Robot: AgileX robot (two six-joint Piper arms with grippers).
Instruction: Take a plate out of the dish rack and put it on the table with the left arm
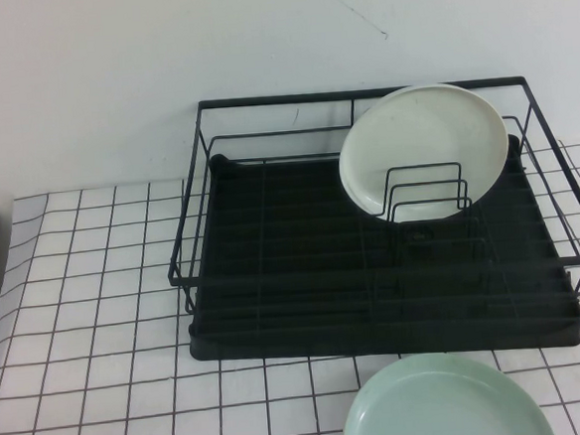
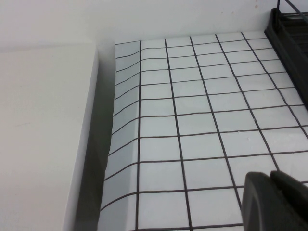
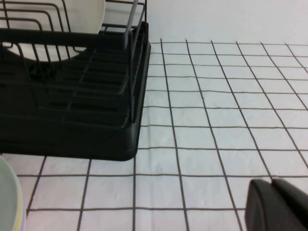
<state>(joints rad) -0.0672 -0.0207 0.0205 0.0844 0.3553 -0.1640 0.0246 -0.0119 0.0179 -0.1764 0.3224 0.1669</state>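
The off-white plate [image 1: 422, 146] stands upright in the wire loops at the back right of the black dish rack [image 1: 274, 278]. Part of it also shows in the right wrist view [image 3: 84, 12]. Neither arm shows in the high view. My left gripper [image 2: 273, 195] is shut and empty, low over the gridded table [image 2: 192, 110] left of the rack, whose corner [image 2: 291, 33] shows far off. My right gripper [image 3: 276, 202] is shut and empty over the table [image 3: 216, 96] to the right of the rack [image 3: 72, 110].
A pale mint-green plate [image 1: 445, 406] lies flat on the table in front of the rack; its edge shows in the right wrist view [image 3: 7, 197]. A white box or ledge [image 2: 43, 134] borders the table's left edge. A white wall stands behind the rack.
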